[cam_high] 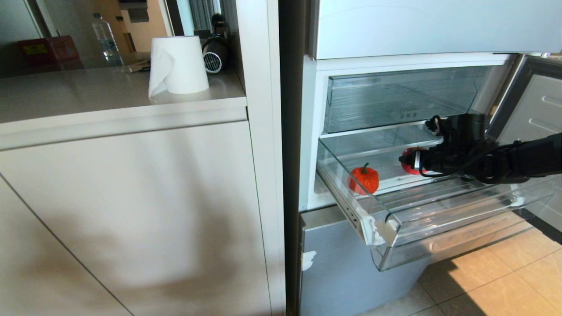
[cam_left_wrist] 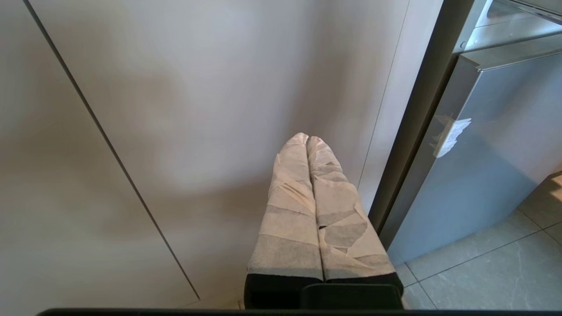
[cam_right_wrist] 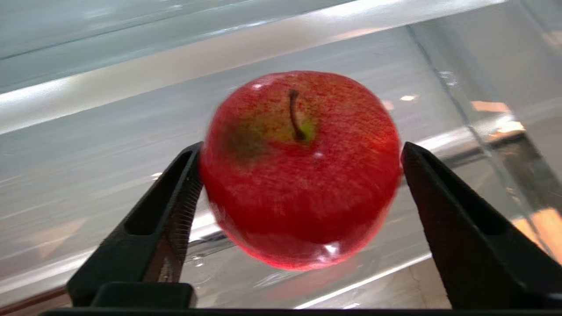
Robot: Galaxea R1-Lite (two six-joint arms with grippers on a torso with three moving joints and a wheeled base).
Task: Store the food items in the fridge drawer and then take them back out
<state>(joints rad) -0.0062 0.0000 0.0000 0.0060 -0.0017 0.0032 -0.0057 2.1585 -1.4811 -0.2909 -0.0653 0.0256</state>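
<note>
The right pincer stands spread, its black fingers flanking a glossy red toy apple inside the transparent plastic fridge drawer. The left pincer is pressed together, parked by the cabinet. An orange stemmed toy pepper sits beside the apple; both look light and rigid, only the apple slick; best gripped across their widest girth.

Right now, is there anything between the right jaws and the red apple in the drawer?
Nothing visible. The red apple sits directly between the open right gripper jaws inside the fridge drawer; one jaw touches it, the other stands just apart.
</note>
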